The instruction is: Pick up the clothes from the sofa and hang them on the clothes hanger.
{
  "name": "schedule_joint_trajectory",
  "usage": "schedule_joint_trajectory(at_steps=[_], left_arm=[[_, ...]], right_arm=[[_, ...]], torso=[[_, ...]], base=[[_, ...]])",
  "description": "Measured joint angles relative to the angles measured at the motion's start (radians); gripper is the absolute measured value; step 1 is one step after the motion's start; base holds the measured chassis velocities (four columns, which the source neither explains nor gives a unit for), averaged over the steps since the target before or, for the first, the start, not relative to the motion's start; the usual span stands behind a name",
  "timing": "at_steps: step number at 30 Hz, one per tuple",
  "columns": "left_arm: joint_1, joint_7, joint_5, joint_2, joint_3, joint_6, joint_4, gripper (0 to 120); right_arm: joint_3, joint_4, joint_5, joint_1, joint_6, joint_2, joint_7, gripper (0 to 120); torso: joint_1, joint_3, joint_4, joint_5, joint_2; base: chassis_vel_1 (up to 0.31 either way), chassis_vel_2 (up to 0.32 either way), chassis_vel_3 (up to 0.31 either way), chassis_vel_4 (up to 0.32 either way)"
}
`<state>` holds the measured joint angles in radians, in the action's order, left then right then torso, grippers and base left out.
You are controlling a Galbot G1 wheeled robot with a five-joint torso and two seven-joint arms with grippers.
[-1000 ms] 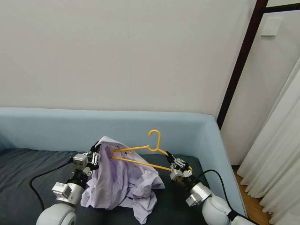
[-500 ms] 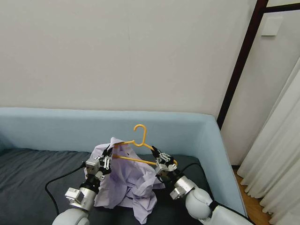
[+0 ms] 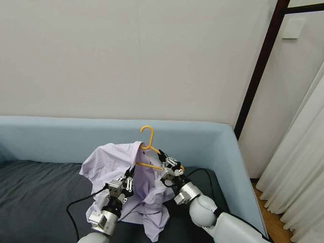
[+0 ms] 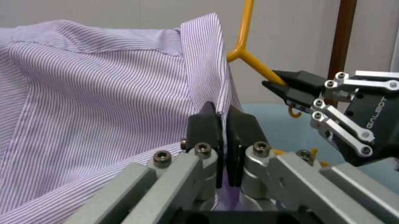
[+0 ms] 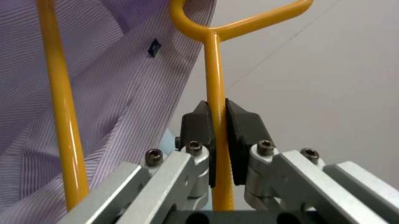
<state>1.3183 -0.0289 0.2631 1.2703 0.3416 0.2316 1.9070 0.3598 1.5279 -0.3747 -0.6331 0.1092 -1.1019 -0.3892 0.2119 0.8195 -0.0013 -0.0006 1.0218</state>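
A pale purple striped shirt [image 3: 114, 162] is draped over one arm of a yellow hanger [image 3: 147, 139], held above the sofa seat. My left gripper [image 3: 127, 180] is shut on the shirt's front edge [image 4: 215, 65], low in the head view's middle. My right gripper [image 3: 168, 165] is shut on the hanger's bare arm [image 5: 214, 84] just to the right of the hook. In the left wrist view the right gripper [image 4: 281, 84] clamps the yellow hanger [image 4: 255, 58] beside the collar. The shirt [image 5: 118, 70] hangs next to the hanger's other bar in the right wrist view.
A light blue sofa [image 3: 45, 134] with a dark seat cushion [image 3: 35, 197] spans the lower head view. A dark door frame [image 3: 260, 66] and white curtains [image 3: 301, 167] stand at the right. A plain wall rises behind.
The right gripper moved left and upward with the hanger; the left gripper moved right and down with the shirt. The shirt has been drawn up over the hanger's left arm and spreads wider; the hook shifted left.
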Motion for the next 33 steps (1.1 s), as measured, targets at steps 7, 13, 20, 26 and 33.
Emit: schedule_joint_trajectory(at_steps=[7,13,20,26,33], left_arm=[[-0.024,0.005,0.028,0.048,-0.033,0.072,-0.014,0],[-0.029,0.005,0.03,0.101,-0.054,0.156,-0.046,0],[-0.009,0.007,-0.002,0.092,-0.013,0.237,-0.063,19],[0.065,-0.005,-0.018,-0.009,0.081,0.281,0.006,41],[0.145,-0.138,0.159,-0.281,0.224,0.297,0.122,67]], right_arm=[[-0.009,0.011,0.044,0.006,0.018,0.001,-0.013,5],[-0.011,0.012,0.094,0.012,0.054,-0.011,-0.03,5],[-0.025,0.033,0.123,0.014,0.077,-0.003,-0.027,5],[-0.05,0.04,0.109,0.012,0.097,0.021,-0.005,5],[-0.094,0.02,0.03,0.01,0.138,0.027,0.018,5]], torso=[[0.0,0.0,0.0,0.0002,0.0],[0.0,0.0,0.0002,0.0001,0.0],[0.0,0.0,0.0002,-0.0001,0.0],[0.0,0.0,0.0001,-0.0003,0.0],[0.0,0.0,0.0,-0.0006,0.0]], base=[[0.0,0.0,0.0,0.0],[0.0,0.0,0.0,0.0],[0.0,0.0,0.0,0.0],[0.0,0.0,0.0,0.0],[0.0,0.0,0.0,0.0]])
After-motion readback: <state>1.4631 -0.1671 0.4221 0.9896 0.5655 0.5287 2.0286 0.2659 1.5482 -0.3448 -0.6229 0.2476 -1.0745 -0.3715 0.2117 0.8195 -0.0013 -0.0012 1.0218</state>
